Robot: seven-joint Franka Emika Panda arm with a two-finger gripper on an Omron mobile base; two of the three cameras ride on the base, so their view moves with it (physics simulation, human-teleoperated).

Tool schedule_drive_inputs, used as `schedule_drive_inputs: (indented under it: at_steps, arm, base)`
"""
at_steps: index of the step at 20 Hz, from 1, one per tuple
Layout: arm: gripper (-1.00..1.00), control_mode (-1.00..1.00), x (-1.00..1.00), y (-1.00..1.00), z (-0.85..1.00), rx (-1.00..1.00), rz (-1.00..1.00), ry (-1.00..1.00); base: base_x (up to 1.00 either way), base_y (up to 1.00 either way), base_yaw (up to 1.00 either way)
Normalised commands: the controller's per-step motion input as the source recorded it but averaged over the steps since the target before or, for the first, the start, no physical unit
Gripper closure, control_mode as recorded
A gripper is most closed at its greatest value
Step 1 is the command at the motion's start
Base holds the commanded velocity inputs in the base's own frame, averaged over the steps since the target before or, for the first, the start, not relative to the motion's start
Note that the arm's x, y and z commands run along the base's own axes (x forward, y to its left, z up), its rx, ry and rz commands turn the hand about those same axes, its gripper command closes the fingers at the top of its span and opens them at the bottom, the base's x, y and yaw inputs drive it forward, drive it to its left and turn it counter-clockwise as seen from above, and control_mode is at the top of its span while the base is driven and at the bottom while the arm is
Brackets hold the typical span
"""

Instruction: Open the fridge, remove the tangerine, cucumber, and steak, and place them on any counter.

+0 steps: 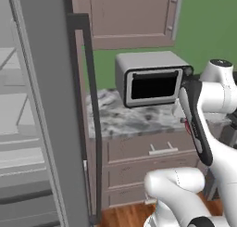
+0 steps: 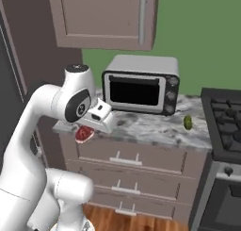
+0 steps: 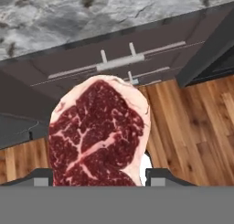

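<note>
We judged a drop to the floor likely, because the gripper, pinching the steak, hung short of the counter edge.

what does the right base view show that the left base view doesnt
Right base view alone: a clear view of the steak held in the gripper at the counter's left end, the cucumber lying on the counter, and the black stovetop. Left base view alone: the open fridge door with its dark handle, shelves behind it. Both share: the toaster oven, marbled counter, drawers, upper cabinet, green wall.
</note>
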Motion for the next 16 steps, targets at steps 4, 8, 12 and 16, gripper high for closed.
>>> schedule_drive_inputs:
  at_steps: [4,8,12,16]
  arm:
    - [1.00,1.00,0.00,0.00,0.00,0.00,0.00,0.00]
    - [1.00,-1.00,0.00,0.00,0.00,0.00,0.01,0.00]
    - [1.00,-1.00,0.00,0.05,-0.19,0.00,0.12,-0.01]
    - [1.00,-1.00,0.00,0.54,-0.54,0.00,0.29,0.00]
  base:
    - [1.00,0.00,0.01]
    - [0.29,-0.03,0.01]
    - [0.00,0.00,0.00]
    - [0.00,0.00,0.00]
